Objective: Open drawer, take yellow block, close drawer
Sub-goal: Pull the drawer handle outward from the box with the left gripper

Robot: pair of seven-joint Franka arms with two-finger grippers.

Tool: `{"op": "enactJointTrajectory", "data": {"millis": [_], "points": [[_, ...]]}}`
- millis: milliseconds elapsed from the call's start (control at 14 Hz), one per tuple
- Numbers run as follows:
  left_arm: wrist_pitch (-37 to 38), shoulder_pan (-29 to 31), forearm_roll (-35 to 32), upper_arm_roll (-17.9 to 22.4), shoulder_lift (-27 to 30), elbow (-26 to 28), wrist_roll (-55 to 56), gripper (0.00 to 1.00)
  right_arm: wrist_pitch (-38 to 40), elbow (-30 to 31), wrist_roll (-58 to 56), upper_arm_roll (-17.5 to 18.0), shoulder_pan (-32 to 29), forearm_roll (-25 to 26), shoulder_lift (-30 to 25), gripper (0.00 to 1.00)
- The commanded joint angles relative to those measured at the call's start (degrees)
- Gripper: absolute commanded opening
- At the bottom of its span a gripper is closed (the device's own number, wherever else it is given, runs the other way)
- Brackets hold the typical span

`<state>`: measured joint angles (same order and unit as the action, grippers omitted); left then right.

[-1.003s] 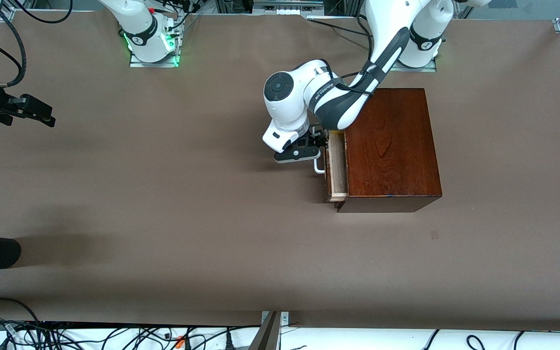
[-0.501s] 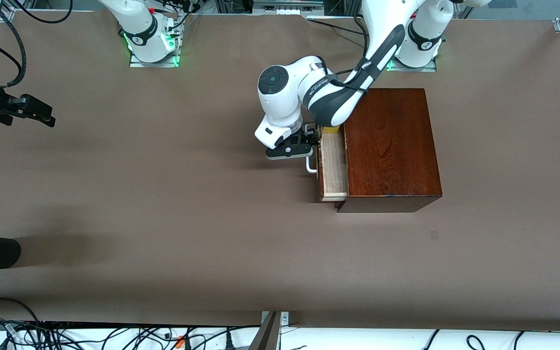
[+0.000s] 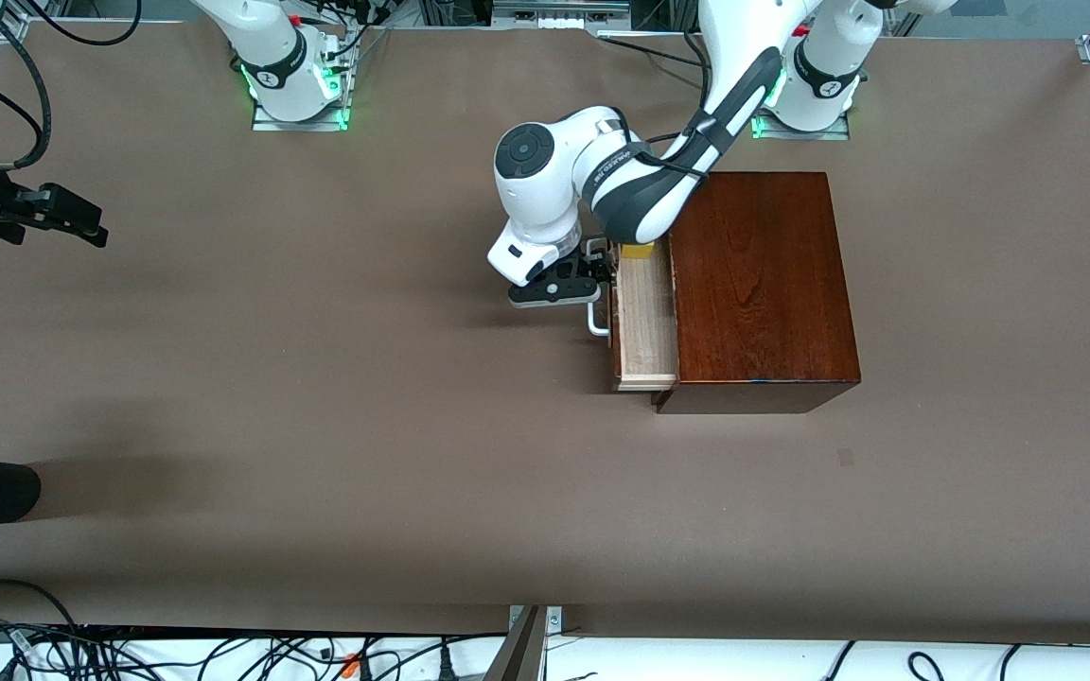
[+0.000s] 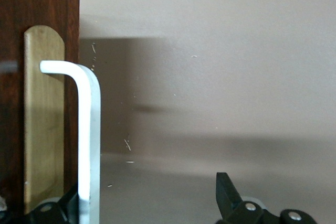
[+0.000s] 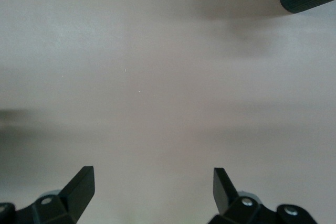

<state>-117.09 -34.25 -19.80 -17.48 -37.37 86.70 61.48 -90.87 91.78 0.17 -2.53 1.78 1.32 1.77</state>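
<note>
A: Front view first. What is seen?
B: The drawer [image 3: 644, 322] is pulled partway out of the mahogany box [image 3: 761, 284], toward the right arm's end of the counter [image 3: 318, 426]. The yellow block [image 3: 640, 251] sits in the tray at its end farthest from the camera, partly hidden under the left arm's forearm. The left gripper [image 3: 594, 284] is placed at the white handle [image 3: 598, 322]; the left arm is bent down low from its base, wrist beside the drawer front.
A: Left wrist view?
B: The handle [image 4: 86, 135] is seen against the drawer front [image 4: 44, 119]. Fingers are spread wide, one fingertip [image 4: 228, 195] well clear, so the bar is hooked, not clamped.
A: Right wrist view?
B: Bare counter and a dark cylinder at the top right corner are shown; the right gripper [image 5: 152, 190] is held apart, empty, waiting well away from the box.
A: Risks?
B: The handle could be slipped off, since nothing is pinched. The box could be dragged if the pull is skewed.
</note>
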Motion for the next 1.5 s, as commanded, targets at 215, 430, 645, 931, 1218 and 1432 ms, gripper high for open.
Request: {"op": "enactJointTrajectory", "data": {"millis": [215,430,645,931,1218,1432], "points": [[-3.68,-1.08,1.78,-0.27,-2.53,-3.03,-0.92,1.0,0.26,-0.55,0.54,0.24,-0.2,0.35,-0.27,1.0],[-3.41,-1.08,1.87,-0.27,-2.44,-3.03,-0.84,1.0,0.26,-0.55,0.54,0.24,-0.2,0.35,-0.27,1.0],[-3.06,-1.08,1.87,-0.36,-2.09,-3.12,-0.83,1.0,0.26,-0.55,0.54,0.24,-0.2,0.35,-0.27,1.0],[-0.08,-1.17,1.78,-0.36,-1.83,-5.48,-0.92,1.0,0.26,-0.55,0.54,0.24,-0.2,0.35,-0.27,1.0],[0.98,-1.26,1.61,-0.36,-1.82,-5.84,-0.92,1.0,0.26,-0.55,0.54,0.24,-0.2,0.35,-0.27,1.0],[3.96,-2.13,0.99,-0.27,-1.91,-5.93,-0.84,1.0,0.17,-0.55,0.54,0.24,-0.2,0.35,-0.27,1.0]]}}
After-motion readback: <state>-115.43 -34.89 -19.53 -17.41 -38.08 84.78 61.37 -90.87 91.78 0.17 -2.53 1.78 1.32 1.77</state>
